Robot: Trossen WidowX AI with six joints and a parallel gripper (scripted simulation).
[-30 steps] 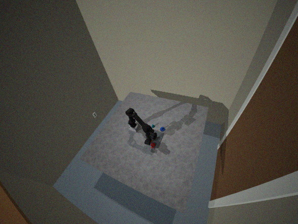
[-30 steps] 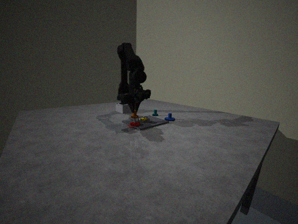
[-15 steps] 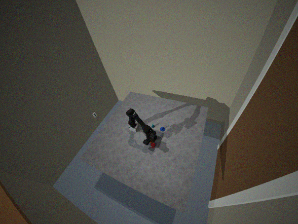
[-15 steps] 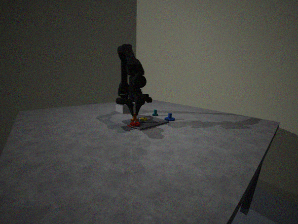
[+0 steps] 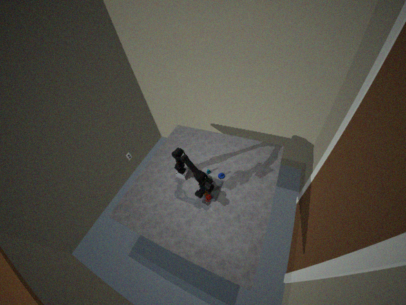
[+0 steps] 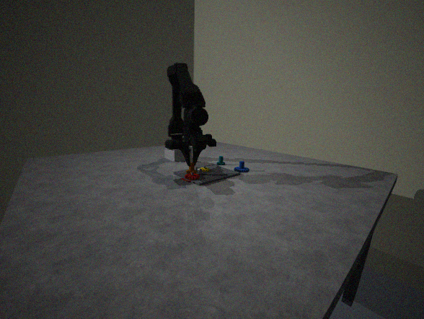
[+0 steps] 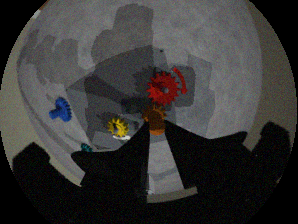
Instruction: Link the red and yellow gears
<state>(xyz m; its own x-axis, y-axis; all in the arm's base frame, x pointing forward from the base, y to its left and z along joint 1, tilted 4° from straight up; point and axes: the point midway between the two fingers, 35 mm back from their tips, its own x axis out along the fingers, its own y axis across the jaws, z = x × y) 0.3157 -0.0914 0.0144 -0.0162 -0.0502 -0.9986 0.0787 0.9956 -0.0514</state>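
My gripper (image 6: 192,164) (image 7: 156,123) is shut on the orange gear (image 7: 156,118) (image 6: 192,168), holding it by its hub low over the grey board (image 6: 220,175) (image 7: 107,65). The orange gear is right beside the red gear (image 5: 208,197) (image 6: 192,176) (image 7: 164,89); whether it is seated on a peg cannot be told. The yellow gear (image 6: 204,169) (image 7: 118,127) sits on the board, left of the orange gear in the wrist view. A blue gear (image 5: 221,176) (image 6: 241,168) (image 7: 62,110) and a small teal gear (image 5: 208,171) (image 6: 221,161) (image 7: 86,147) stand on the table.
The red arrow (image 7: 181,81) curves beside the red gear. The white arrow (image 7: 121,137) lies beside the yellow gear. A white block (image 6: 170,154) (image 5: 180,175) is at the arm's base. Arm shadows cross the board and the table (image 6: 162,231).
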